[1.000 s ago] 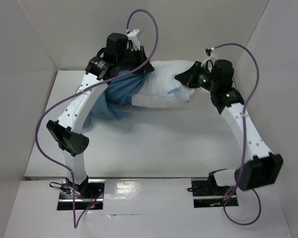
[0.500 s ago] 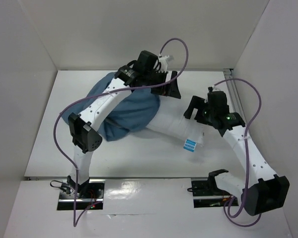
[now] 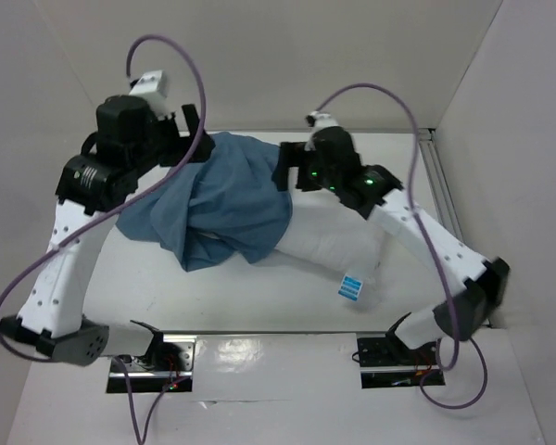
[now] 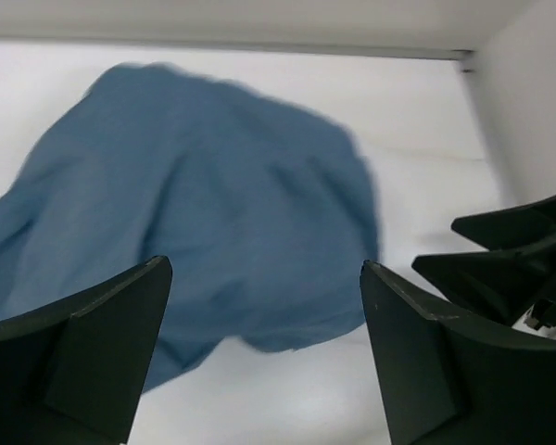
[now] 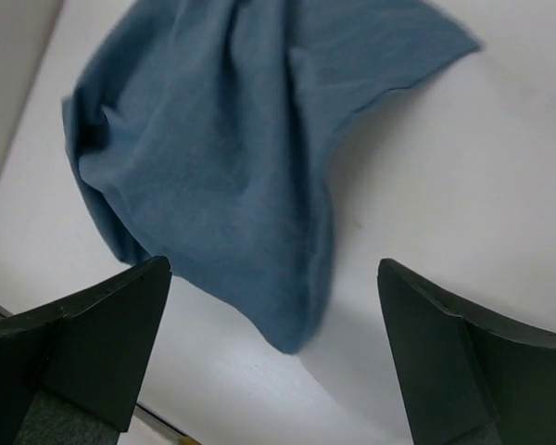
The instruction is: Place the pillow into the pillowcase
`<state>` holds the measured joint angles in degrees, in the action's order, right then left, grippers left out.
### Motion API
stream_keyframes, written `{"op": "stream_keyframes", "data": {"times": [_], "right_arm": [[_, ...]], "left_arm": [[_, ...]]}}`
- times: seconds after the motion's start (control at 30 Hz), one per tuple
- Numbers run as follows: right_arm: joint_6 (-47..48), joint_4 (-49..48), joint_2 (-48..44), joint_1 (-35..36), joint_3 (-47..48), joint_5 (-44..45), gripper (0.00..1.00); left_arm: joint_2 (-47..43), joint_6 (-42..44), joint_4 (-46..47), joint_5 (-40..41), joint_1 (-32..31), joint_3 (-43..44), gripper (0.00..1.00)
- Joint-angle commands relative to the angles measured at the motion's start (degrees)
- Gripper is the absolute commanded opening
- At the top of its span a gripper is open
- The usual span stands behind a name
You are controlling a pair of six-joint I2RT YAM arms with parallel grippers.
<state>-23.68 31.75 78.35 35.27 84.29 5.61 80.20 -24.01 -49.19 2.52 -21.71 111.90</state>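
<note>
The white table [image 3: 259, 297] holds everything. The biggest thing on it is the blue pillowcase [image 3: 218, 199]. It lies in a soft, wrinkled heap in the back left part of the table. The white pillow [image 3: 329, 243] lies next to it, toward the right. The blue cloth covers the pillow's left end, and the right end sticks out bare. From the pictures you cannot tell if that covered end is inside the pillowcase or only under it. The left gripper [image 3: 193, 137] is up above the back left edge of the blue cloth. Its jaws are wide open and hold nothing. The right gripper [image 3: 283, 169] is above the place where the cloth meets the pillow. Its jaws are wide open too, with nothing in them. A small blue striped tag [image 3: 352, 286] sits at the pillow's near right corner.
</note>
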Motion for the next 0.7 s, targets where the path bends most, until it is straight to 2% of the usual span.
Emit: {"op": "stream_keyframes", "data": {"times": [0.0,0.03,0.07,0.17,0.33,0.43,0.47,0.5,0.57,0.6,0.63,0.67], "right_arm": [[3.90,1.99,9.44,5.25,6.66,4.06,1.00],[4.43,2.96,11.11,5.25,7.81,4.06,1.00],[5.13,3.49,13.82,5.25,8.43,3.10,1.00],[4.61,5.86,17.79,5.25,9.22,3.87,1.00],[2.68,6.23,23.26,5.34,7.21,7.49,1.00],[2.68,4.12,24.05,4.03,4.93,6.62,0.68],[2.68,3.42,24.05,4.02,4.31,5.74,0.44],[2.68,2.36,23.52,3.24,4.30,5.73,0.33],[2.68,1.83,23.00,1.74,3.51,4.41,0.19],[2.68,1.83,22.99,1.74,3.51,4.41,0.06],[2.68,1.83,22.30,1.04,3.51,4.41,0.01],[3.20,1.83,22.29,1.03,3.51,3.89,0.00]], "left_arm": [[-5.21,-4.98,0.40,10.65,2.81,-14.73,0.99],[-7.41,-5.95,1.19,10.66,3.51,-19.13,1.00],[-11.52,-7.70,1.90,10.66,4.83,-27.44,1.00],[-16.38,-10.69,3.65,9.96,6.07,-40.30,1.00],[-22.10,-16.67,6.21,11.18,6.07,-54.48,1.00],[-22.90,-22.73,6.83,15.57,6.07,-62.30,0.99],[-22.90,-24.23,8.04,16.54,6.07,-64.50,0.98],[-22.29,-25.03,9.54,16.55,7.03,-68.44,0.98],[-19.40,-25.91,13.49,13.41,8.17,-71.45,0.96],[-18.08,-26.43,15.07,12.77,8.96,-71.99,0.96],[-16.59,-27.40,16.57,12.77,9.67,-71.99,0.95],[-15.01,-27.41,17.54,11.90,10.20,-71.99,0.94]]}}
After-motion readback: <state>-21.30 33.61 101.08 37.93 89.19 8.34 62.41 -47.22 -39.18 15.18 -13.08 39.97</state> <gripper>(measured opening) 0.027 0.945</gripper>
